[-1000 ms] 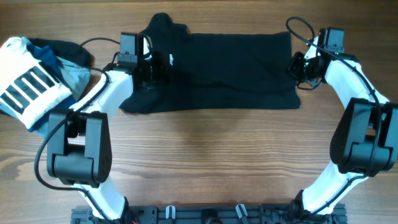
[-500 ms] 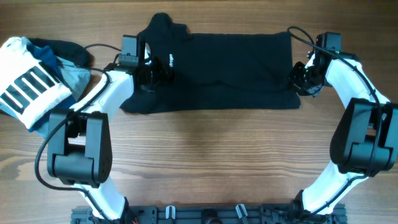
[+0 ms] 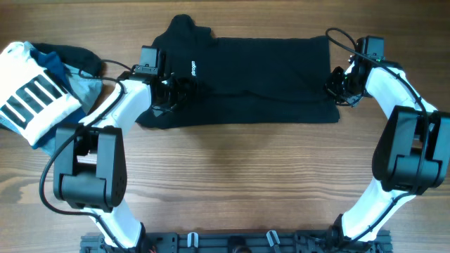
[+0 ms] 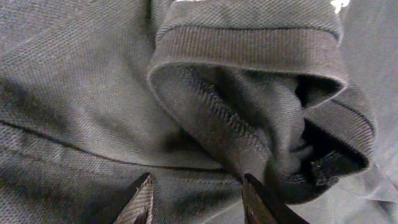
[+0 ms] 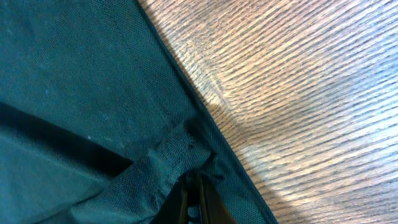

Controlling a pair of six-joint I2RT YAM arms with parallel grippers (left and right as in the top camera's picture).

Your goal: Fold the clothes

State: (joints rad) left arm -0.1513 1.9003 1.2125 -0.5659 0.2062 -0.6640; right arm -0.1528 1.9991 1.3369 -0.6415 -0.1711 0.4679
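- The black shirt lies spread sideways on the far half of the wooden table, collar toward the left arm, near side already folded over.
- The left gripper has come down and toward the near edge over the last second. Its fingers stand spread over flat cloth beside the rolled sleeve cuff.
- The right gripper has settled at the hem, tips pressed together on a bunched ridge.
- One end appears secured, so the sleeve grasp likely comes next.
- A white striped garment and blue garments sit heaped at the table's left edge.

near side of shirt: bare table | far left: garment pile obstructs
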